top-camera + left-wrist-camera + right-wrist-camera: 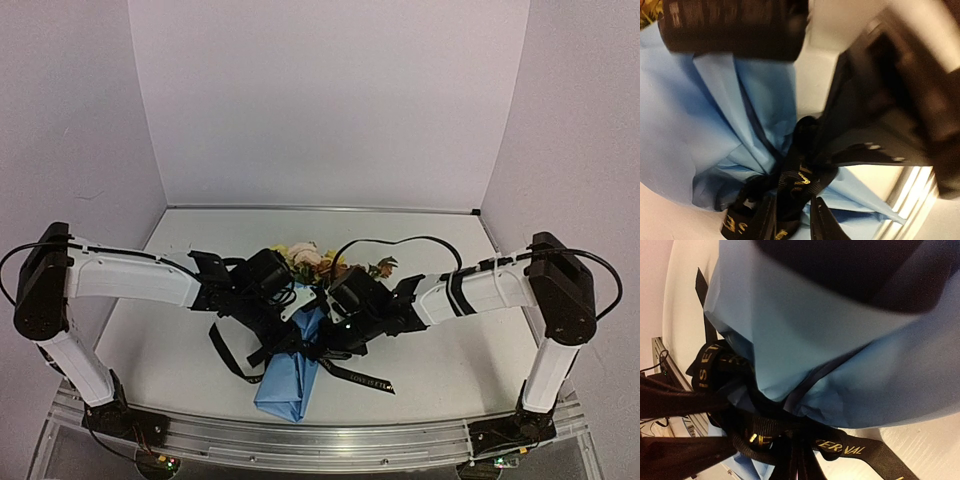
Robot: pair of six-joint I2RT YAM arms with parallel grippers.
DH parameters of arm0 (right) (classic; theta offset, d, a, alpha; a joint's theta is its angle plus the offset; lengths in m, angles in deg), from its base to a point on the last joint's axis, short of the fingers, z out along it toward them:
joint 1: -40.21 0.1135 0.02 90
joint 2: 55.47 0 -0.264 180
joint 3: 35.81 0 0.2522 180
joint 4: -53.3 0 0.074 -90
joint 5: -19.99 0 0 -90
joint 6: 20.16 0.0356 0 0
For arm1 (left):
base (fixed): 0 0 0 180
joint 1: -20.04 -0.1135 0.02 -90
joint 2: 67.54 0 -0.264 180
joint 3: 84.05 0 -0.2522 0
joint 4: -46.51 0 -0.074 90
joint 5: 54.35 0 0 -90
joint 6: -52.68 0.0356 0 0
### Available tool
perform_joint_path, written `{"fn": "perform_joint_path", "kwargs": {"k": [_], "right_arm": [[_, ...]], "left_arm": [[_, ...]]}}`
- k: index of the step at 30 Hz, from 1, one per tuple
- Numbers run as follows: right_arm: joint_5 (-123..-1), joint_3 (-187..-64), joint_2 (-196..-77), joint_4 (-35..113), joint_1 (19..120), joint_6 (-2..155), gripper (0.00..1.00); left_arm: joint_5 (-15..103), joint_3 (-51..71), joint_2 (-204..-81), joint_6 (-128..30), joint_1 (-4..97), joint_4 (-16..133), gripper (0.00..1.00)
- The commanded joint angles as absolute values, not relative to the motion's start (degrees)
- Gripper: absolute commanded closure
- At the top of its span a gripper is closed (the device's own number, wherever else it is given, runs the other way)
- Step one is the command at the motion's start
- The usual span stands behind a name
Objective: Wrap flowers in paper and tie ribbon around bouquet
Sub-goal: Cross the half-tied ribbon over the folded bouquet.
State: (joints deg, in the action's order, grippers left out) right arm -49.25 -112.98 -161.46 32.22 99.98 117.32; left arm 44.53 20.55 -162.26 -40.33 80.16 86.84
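Note:
The bouquet lies mid-table: yellow, cream and rust flowers (308, 257) stick out of the far end of a light blue paper (291, 381) cone. A black ribbon (359, 377) with gold lettering is knotted round the cone's waist, its ends trailing to both sides. My left gripper (291, 303) hovers over the knot. In the left wrist view its fingers (822, 222) stand apart, with the ribbon (799, 176) between them and a gap on one side. My right gripper (799, 454) is shut on the ribbon (871, 450) at the knot, below the paper (840, 355).
Both arms crowd together over the bouquet's waist. The right arm's black body (920, 100) fills the right of the left wrist view. A loose cable (400, 240) loops behind the flowers. A metal rail (330, 440) runs along the near table edge.

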Motion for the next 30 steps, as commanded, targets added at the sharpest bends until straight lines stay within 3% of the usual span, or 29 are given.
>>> {"fn": "perform_joint_path", "kwargs": {"k": [1,17,30], "right_arm": [[-49.43,-113.96,-161.67,31.56,99.92,114.36,1.00],[-51.41,-110.49,-160.68,37.02,99.95,113.55,1.00],[-52.57,-108.67,-160.72,39.89,99.94,113.36,1.00]], "left_arm": [[52.17,15.23,-158.00,-39.78,78.50,89.50,0.73],[56.60,4.29,-171.54,-34.46,75.51,97.60,0.68],[55.42,5.60,-173.60,-34.33,75.94,97.98,0.67]]}}
